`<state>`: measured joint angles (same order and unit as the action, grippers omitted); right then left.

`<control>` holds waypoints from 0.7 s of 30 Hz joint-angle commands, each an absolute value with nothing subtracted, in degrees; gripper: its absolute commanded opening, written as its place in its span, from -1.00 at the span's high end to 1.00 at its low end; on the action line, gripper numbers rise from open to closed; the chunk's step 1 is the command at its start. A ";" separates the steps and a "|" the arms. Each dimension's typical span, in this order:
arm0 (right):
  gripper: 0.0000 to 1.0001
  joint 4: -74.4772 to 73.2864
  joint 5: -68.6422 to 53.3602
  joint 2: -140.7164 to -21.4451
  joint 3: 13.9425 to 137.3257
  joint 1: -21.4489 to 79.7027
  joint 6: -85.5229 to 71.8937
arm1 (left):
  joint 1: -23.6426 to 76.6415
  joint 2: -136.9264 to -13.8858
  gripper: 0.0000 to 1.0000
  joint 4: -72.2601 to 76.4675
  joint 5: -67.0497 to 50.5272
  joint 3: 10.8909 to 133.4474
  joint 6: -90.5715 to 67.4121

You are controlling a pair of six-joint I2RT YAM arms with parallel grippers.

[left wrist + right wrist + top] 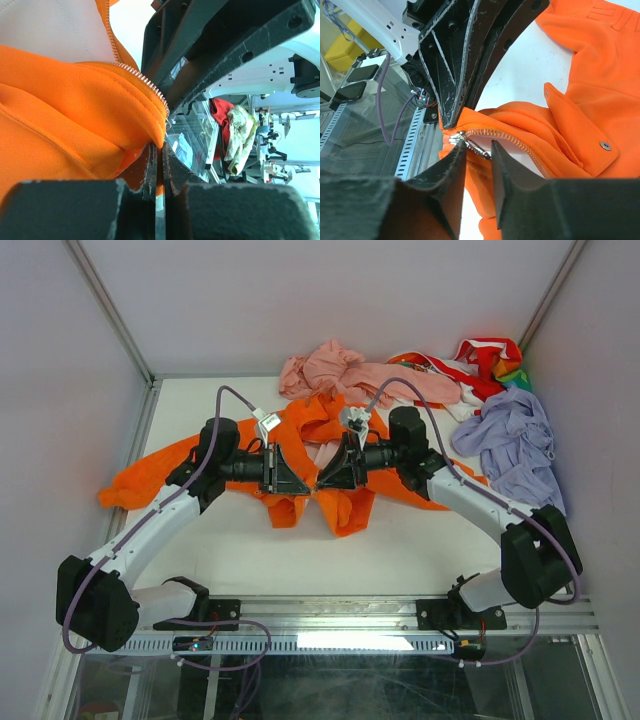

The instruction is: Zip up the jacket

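The bright orange jacket (pixel 335 435) lies spread across the middle of the table, with its pale lining showing at the open front. Both grippers meet at its lower front edge. My left gripper (pixel 303 483) is shut on the orange hem beside the zipper teeth (pixel 145 82); fabric shows pinched between its fingers (pixel 151 160). My right gripper (pixel 331 480) faces it with the jaws a little apart. In the right wrist view the silver zipper slider (pixel 455 139) and its pull tab (pixel 481 149) lie between my right gripper's (pixel 478 145) fingers, the left finger touching the slider.
A pale pink garment (pixel 345 370) lies at the back, a red and white garment (pixel 480 358) at the back right and a lilac garment (pixel 512 445) at the right. Enclosure walls stand on three sides. A metal rail (pixel 330 640) runs along the near edge.
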<state>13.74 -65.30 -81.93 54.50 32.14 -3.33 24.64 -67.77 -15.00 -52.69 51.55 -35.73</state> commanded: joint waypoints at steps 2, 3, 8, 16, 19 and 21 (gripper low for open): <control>0.62 15.11 -67.86 -81.67 58.47 31.66 -2.10 | 24.61 -66.34 1.00 -11.96 -54.95 51.17 -35.22; 0.70 14.48 -68.09 -81.58 58.78 31.54 -1.92 | 24.57 -66.40 1.00 -11.95 -54.85 51.04 -35.24; 0.94 5.15 -68.01 -80.63 62.10 31.05 4.04 | 24.61 -66.36 1.00 -11.95 -54.13 50.58 -35.32; 1.00 -9.12 -61.13 -78.88 67.54 31.04 10.60 | 24.59 -66.36 1.00 -14.57 -52.74 50.10 -33.79; 1.00 -13.67 -50.81 -78.30 69.27 31.03 12.50 | 24.68 -65.99 1.00 -17.05 -52.27 50.11 -32.41; 1.00 -18.24 -43.41 -78.90 71.28 31.07 14.45 | 24.71 -65.52 1.00 -19.09 -51.79 49.74 -31.29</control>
<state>-11.49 -58.61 -81.14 65.69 31.48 9.30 24.64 -67.79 -15.64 -51.31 50.19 -34.15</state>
